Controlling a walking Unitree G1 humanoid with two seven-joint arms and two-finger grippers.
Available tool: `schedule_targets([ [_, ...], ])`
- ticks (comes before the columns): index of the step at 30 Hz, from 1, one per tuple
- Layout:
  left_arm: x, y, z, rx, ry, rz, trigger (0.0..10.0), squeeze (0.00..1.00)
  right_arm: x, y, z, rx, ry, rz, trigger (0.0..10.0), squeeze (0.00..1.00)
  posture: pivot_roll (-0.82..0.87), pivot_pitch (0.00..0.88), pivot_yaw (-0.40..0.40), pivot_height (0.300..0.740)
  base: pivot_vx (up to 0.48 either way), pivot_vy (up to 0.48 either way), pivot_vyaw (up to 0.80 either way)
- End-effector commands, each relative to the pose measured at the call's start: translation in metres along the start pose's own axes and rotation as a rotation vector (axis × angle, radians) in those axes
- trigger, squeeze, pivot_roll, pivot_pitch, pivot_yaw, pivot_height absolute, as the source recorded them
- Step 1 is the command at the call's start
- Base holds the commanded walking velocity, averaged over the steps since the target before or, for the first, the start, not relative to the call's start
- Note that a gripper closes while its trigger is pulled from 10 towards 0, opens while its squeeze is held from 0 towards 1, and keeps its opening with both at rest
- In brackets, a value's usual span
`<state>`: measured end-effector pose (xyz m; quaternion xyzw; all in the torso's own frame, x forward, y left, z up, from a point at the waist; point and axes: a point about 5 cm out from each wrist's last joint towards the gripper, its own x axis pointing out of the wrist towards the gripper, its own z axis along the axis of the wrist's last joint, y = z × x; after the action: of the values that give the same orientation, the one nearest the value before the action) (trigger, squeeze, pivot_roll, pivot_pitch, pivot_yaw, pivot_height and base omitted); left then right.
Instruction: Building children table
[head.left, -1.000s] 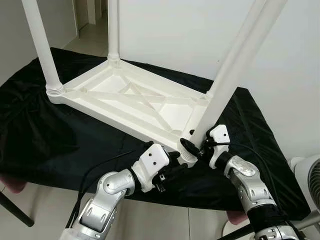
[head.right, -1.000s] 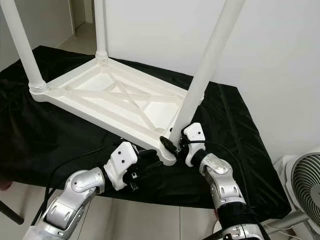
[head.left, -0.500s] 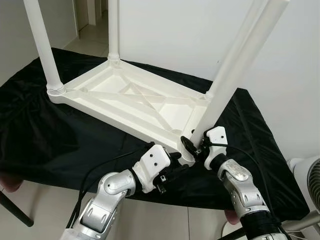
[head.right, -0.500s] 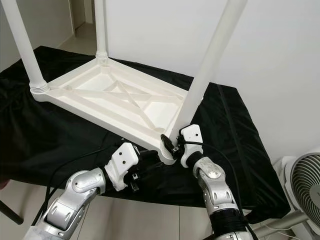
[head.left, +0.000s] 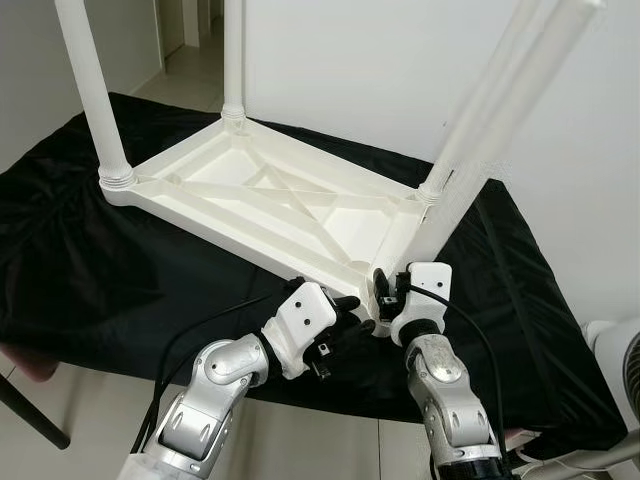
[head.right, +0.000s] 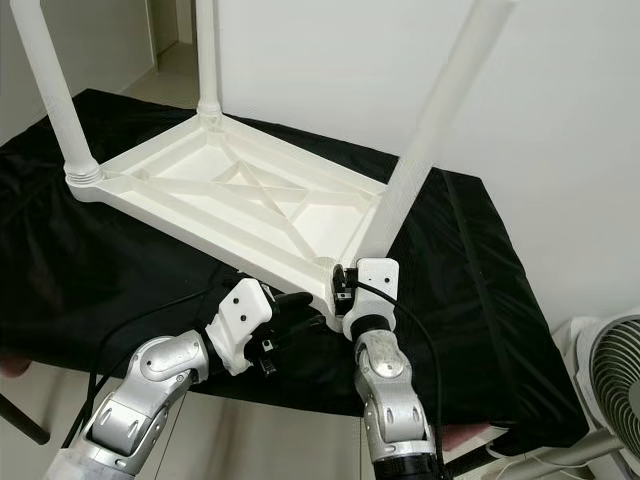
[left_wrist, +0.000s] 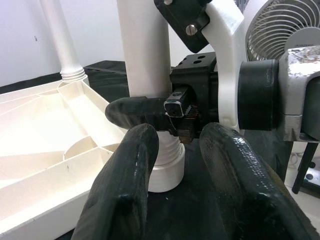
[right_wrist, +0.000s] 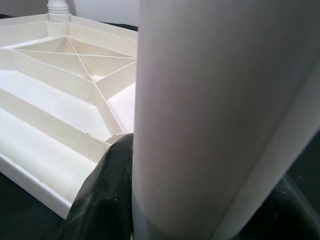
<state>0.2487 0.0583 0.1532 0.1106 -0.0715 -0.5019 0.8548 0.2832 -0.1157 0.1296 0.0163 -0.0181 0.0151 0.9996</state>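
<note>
The step in hand looked to be seating the last leg: the near-right leg (head.left: 470, 150) stood in the near-right corner socket of the upturned table (head.left: 270, 205), and the right tool (head.left: 385, 290) was clamped on it just above the threaded collar, one black finger (right_wrist: 102, 200) pressed against the white tube. The left tool (head.left: 345, 318) sat just left of that corner, its fingers (left_wrist: 125, 190) apart and pointing at the collar (left_wrist: 167, 167) without gripping it.

The leg leaned away to the right, unlike the far-left leg (head.left: 233, 60) and near-left leg (head.left: 92, 95), which stood straight. The next move probably called for bringing it upright and turning it into its socket until the collar met the frame, with the left tool steadying the corner; forcing it while tilted could cross the thread.

The table was white plastic, lying top down on a black cloth (head.left: 90, 270) over the tabletop, its ribbed underside with crossed braces facing up. A fourth leg rose at the far-right corner, partly hidden behind the held one. A fan (head.right: 610, 380) stood on the floor at the right.
</note>
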Motion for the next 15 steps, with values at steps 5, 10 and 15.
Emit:
schedule_targets([
  [5, 0.004, 0.001, 0.0, 0.001, -0.003, 0.045, 10.0, 0.0, -0.003, -0.006, -0.009, 0.006, 0.068, -0.068, 10.0, 0.47, 0.01, 0.0, -0.16, 0.74, 0.0, 0.0, 0.0],
  [10, 0.005, 0.001, 0.0, 0.003, -0.006, 0.046, 10.0, 0.0, -0.002, -0.005, 0.0, 0.044, 0.013, -0.021, 10.0, 1.0, 0.01, 0.0, -0.158, 0.74, 0.0, 0.0, 0.0],
  [15, 0.004, 0.0, 0.001, 0.001, -0.006, 0.049, 10.0, 0.0, 0.002, -0.015, 0.007, 0.022, -0.027, 0.124, 10.0, 1.0, 0.01, 0.0, -0.153, 0.74, 0.0, 0.0, 0.0],
])
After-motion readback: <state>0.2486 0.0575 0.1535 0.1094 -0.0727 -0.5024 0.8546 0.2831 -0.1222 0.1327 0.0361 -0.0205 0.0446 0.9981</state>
